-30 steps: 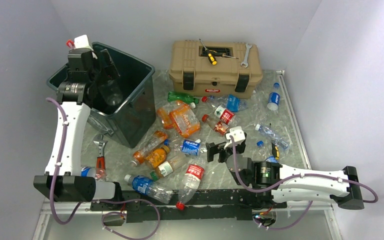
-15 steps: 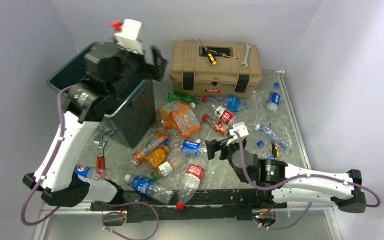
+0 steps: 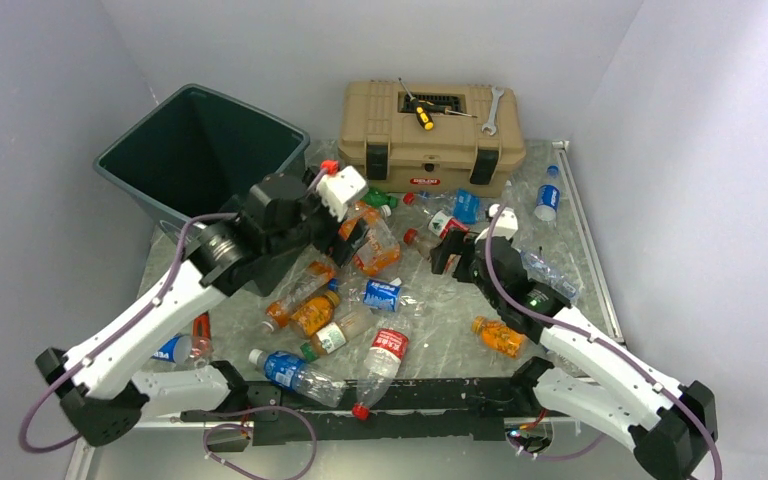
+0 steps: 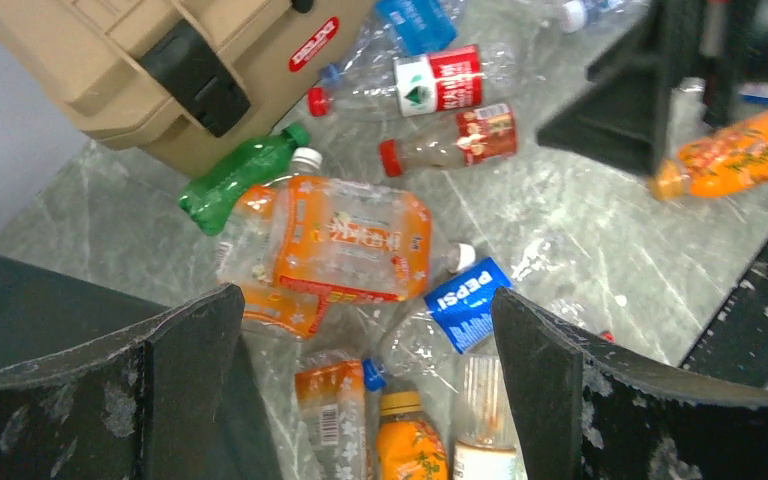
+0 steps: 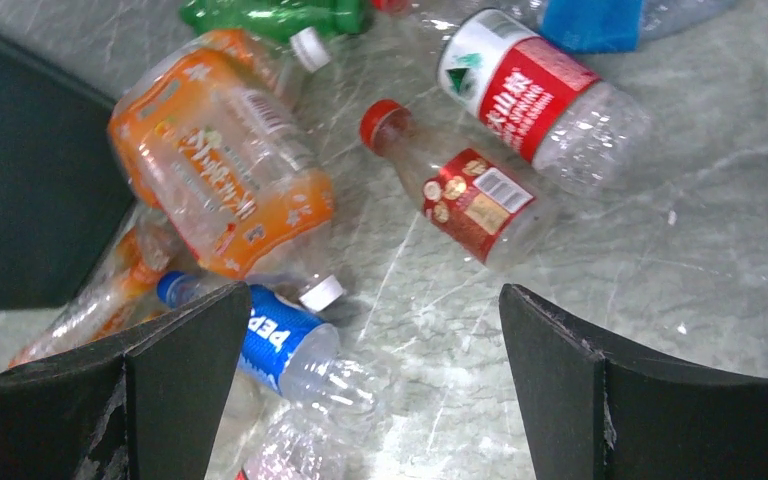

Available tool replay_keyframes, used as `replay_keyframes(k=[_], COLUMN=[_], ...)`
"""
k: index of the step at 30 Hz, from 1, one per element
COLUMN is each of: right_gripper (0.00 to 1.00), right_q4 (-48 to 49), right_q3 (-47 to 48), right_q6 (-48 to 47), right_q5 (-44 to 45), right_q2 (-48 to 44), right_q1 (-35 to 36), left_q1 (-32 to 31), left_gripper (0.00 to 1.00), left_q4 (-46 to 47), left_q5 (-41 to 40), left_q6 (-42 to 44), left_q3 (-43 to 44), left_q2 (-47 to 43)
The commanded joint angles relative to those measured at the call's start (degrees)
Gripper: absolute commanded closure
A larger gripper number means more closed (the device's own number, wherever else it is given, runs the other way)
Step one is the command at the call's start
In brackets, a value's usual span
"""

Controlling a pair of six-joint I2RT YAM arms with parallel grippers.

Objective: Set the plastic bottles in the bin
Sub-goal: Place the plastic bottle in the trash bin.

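**Both pairs of jaws stand spread wide, grasping nothing.** Beyond the fingertips of the left gripper [image 4: 365, 300] we see a crushed orange plastic bottle [image 4: 350, 240]. Nearer bottles between its jaws are cut off by the frame edge. Ahead of the right gripper [image 5: 375, 290] lies a clear, red-labelled plastic bottle [image 5: 475, 200]. A blue-labelled bottle [image 5: 280, 345] is partly hidden by one finger. The tall dark green plastic bin [image 3: 245, 108] stands behind the left jaws, its depths too dark to read. A marbled grey-green tabletop [image 5: 660, 260] carries everything, and pale walls [image 3: 380, 40] enclose it.
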Motion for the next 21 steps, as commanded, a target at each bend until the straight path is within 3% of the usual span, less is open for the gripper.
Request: replay_keyframes(k=[1, 5, 10, 16, 21], right_gripper=[0.01, 0.01, 0.01, 0.03, 0.05], right_q4=[-3.15, -8.12, -13.20, -2.16, 7.67], right_q3=[-0.30, -1.49, -1.92, -2.32, 0.02], right_q6=[6.04, 8.70, 10.52, 2.18, -4.01], right_q5=[1.59, 7.09, 7.77, 1.24, 1.81], right_q2=[0.33, -2.03, -2.23, 6.00, 16.40], right_q1=[-3.11, -3.70, -4.38, -4.42, -4.26], left_q1=[-0.18, -0.16, -1.22, -2.34, -4.92], left_gripper=[0.01, 0.00, 0.01, 0.01, 0.00], left_q4=[10.67, 13.23, 15.77, 16.08, 17.57], left_q5=[7.41, 6.09, 0.98, 0.88, -5.34], left_q6=[1.72, 0.27, -1.62, -2.10, -0.67], left_q3=[-6.91, -11.49, -15.14, -15.52, -17.24], left_q2=[-8.51, -10.12, -9.88, -9.28, -10.47])
